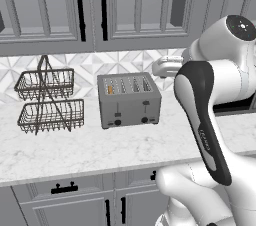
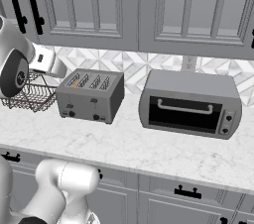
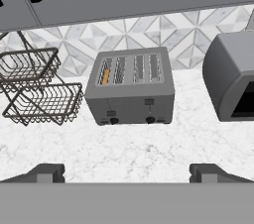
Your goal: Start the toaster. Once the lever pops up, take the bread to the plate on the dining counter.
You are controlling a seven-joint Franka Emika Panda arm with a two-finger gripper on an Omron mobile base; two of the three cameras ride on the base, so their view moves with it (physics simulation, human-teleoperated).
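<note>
Toaster (image 1: 129, 101) sits on the marble worktop (image 1: 90, 147) against the tiled wall, two front levers and two knobs facing the robot. Bread (image 3: 105, 76) is down in the leftmost slot, only its orange top edge showing. Wire basket rack (image 1: 47, 101) stands just left of the toaster, toaster oven (image 2: 189, 104) to its right. Gripper (image 3: 127, 172) hangs above the worktop in front of the toaster, fingers spread wide, holding nothing.
</note>
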